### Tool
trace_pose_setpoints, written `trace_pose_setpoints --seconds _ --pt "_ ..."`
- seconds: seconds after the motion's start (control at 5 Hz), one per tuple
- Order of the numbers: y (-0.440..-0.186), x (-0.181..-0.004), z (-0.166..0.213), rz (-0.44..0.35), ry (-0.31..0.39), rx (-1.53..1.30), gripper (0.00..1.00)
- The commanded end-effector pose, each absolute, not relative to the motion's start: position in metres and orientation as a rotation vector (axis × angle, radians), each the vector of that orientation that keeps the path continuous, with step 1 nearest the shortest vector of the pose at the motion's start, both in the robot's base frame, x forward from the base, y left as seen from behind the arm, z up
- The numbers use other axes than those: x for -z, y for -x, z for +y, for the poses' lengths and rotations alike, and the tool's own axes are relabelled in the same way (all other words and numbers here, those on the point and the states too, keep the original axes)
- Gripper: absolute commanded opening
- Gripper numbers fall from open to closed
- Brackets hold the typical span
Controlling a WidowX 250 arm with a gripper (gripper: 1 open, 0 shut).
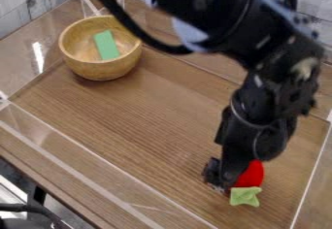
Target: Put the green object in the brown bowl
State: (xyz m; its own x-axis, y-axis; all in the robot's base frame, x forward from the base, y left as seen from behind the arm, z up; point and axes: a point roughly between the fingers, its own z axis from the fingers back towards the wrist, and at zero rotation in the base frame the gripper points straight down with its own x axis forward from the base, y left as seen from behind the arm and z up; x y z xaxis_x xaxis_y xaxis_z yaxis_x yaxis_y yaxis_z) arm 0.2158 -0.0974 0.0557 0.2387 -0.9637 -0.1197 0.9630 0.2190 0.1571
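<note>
Green object (105,46) in brown bowl (100,62), far corner of desk (123,126), well apart from tool (234,178). Tool spread, down at red thing with green end (247,181).

Bright, fairly even light fills the view, with a pale sheen across the worktop (130,116) and soft, faint shadows. The arm's dark parts show little detail at centre right. The picture is coarse and slightly soft throughout, small edges blurring.
</note>
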Motion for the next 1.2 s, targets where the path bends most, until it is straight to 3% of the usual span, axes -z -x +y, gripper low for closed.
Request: trace_pose_setpoints --seconds 0.0,0.4,1.0 --pt "-0.22 -0.046 -0.102 -0.068 -0.211 1.398 1.0" --pt "-0.227 -0.025 -0.109 -0.123 -0.181 1.478 1.0" --pt "-0.231 -0.017 -0.118 -0.152 -0.139 1.528 1.0"
